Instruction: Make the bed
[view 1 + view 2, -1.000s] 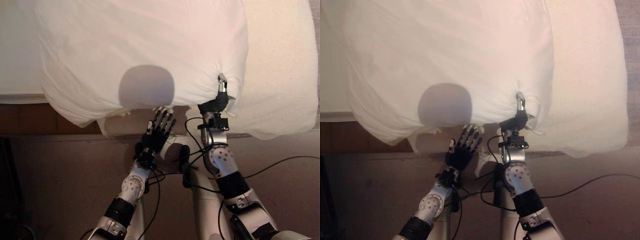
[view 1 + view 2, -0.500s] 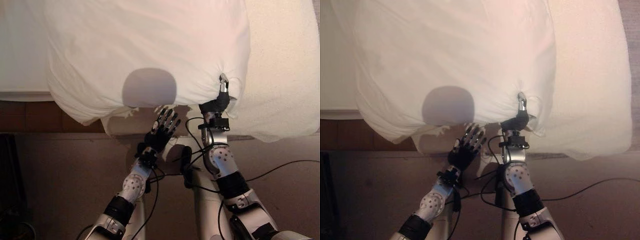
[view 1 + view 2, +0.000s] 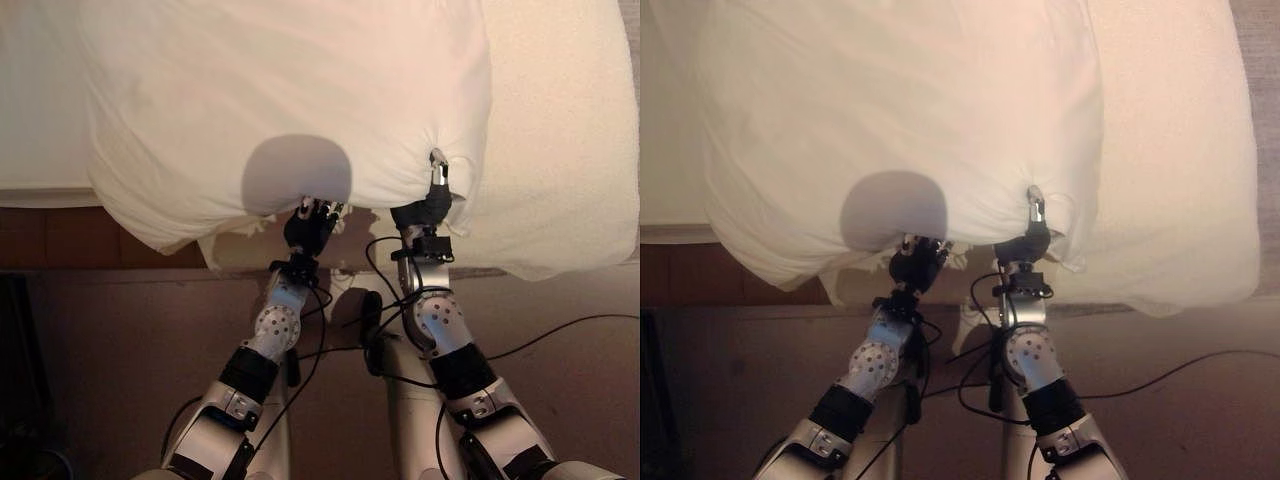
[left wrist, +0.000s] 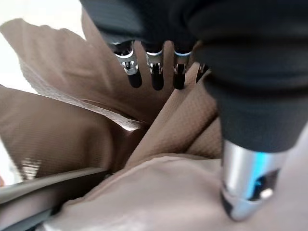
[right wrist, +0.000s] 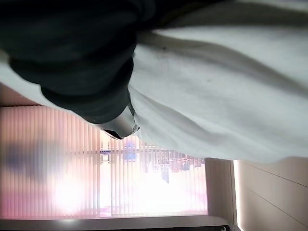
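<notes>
At the bed's near edge, the soft, light pillow (image 3: 290, 100) overhangs. The right hand (image 3: 436, 196) pinches its 4 o'clock hem, cloth puckering. The left hand (image 3: 310, 224), fingers straight, noses under at 6 o'clock. Grip bunched fabric; it sags.

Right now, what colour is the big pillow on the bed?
The pillow is plain white, with no pattern; the left eye view shows it best.

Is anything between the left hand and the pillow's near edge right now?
Nothing visible. The left hand is at the near edge of the pillow, its fingers straight and reaching into the cloth folds. The right hand is pinching the same edge beside it.
</notes>
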{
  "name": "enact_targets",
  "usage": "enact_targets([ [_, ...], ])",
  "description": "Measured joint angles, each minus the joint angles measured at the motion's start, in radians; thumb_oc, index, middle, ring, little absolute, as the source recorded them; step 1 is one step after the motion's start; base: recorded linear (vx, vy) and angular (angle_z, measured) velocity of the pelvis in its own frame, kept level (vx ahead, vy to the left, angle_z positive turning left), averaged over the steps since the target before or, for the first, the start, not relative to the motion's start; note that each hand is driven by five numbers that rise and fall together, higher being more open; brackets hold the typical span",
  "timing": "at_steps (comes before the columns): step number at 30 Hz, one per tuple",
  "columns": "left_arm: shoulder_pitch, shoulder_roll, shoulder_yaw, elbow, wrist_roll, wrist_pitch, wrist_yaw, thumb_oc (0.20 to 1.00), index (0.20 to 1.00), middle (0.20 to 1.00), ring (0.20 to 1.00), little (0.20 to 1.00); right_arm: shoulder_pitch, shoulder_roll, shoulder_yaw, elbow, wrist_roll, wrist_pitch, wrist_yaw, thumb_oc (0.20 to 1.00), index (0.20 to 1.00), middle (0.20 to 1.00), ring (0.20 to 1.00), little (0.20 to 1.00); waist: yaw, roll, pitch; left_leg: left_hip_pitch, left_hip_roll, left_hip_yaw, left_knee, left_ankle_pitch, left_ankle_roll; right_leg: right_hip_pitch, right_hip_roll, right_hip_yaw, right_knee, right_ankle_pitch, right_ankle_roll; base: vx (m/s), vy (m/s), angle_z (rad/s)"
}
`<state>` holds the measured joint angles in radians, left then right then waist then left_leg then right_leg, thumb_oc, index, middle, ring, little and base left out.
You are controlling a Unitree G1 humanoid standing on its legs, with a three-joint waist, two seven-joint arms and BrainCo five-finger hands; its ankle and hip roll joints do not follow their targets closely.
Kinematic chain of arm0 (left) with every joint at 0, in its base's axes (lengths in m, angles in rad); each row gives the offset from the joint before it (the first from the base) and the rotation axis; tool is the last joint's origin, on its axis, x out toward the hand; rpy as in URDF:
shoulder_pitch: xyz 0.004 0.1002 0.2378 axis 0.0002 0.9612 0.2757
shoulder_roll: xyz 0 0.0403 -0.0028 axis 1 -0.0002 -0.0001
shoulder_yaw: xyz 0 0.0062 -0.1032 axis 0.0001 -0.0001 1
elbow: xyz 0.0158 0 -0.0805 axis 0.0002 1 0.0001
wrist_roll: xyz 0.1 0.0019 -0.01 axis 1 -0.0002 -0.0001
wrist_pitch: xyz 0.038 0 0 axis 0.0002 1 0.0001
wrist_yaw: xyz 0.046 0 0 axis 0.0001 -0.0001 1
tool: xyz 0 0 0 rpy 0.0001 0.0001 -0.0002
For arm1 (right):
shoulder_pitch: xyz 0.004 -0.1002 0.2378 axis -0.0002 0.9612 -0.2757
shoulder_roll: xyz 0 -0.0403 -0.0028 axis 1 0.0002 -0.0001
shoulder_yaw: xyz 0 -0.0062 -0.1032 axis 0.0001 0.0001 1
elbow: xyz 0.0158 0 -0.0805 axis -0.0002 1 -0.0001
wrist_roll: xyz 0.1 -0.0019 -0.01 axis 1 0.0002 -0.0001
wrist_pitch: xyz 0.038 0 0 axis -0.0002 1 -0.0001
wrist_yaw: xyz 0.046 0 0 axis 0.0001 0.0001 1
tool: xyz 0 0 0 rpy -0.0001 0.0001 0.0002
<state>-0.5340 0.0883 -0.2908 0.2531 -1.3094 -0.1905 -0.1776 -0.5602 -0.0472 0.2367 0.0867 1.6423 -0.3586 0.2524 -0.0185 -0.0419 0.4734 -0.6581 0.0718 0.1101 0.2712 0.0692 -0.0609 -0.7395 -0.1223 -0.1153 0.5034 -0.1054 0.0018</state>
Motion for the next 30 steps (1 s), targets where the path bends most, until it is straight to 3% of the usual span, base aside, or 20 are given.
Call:
enact_targets([
  [5,0.026,0.01,0.036,-0.07,-0.001,-0.002,-0.025,1.0,1.0,1.0,1.0,1.0,-0.008,0.004,0.007,-0.002,0.0,0.0,0.0,0.2,0.2,0.2,0.2,0.2,-0.021,0.0,0.0,-0.002,-0.001,0.0,0.0,-0.002,0.002,0.0,0.001,0.001,-0.002,0.0,0.0,0.0,0.0,0.0],
  [15,0.067,0.019,0.093,-0.177,-0.01,-0.024,-0.076,1.0,1.0,1.0,1.0,1.0,-0.006,0.002,0.01,-0.016,0.0,0.001,0.0,0.2,0.2,0.2,0.2,0.2,-0.016,0.0,0.0,-0.009,0.002,0.001,0.0,-0.005,0.0,-0.009,0.002,0.002,-0.003,0.0,0.0,0.0,0.0,0.0],
  [23,0.091,0.03,0.166,-0.188,-0.012,0.04,-0.229,1.0,1.0,1.0,1.0,1.0,-0.003,0.001,0.007,-0.021,-0.002,0.012,0.001,0.2,0.2,0.2,0.2,0.2,-0.015,0.0,0.0,-0.018,0.003,0.001,0.002,-0.005,0.0,-0.017,0.002,0.002,-0.002,0.0,0.0,0.0,0.0,0.0],
  [30,0.098,0.034,0.177,-0.189,-0.011,0.053,-0.285,1.0,1.0,1.0,1.0,1.0,0.0,0.0,0.0,-0.021,-0.002,0.014,0.003,0.2,0.2,0.2,0.2,0.2,-0.014,0.001,0.0,-0.017,0.003,0.001,0.002,-0.005,0.0,-0.017,0.004,0.002,-0.001,0.0,0.0,0.0,0.0,0.0],
])
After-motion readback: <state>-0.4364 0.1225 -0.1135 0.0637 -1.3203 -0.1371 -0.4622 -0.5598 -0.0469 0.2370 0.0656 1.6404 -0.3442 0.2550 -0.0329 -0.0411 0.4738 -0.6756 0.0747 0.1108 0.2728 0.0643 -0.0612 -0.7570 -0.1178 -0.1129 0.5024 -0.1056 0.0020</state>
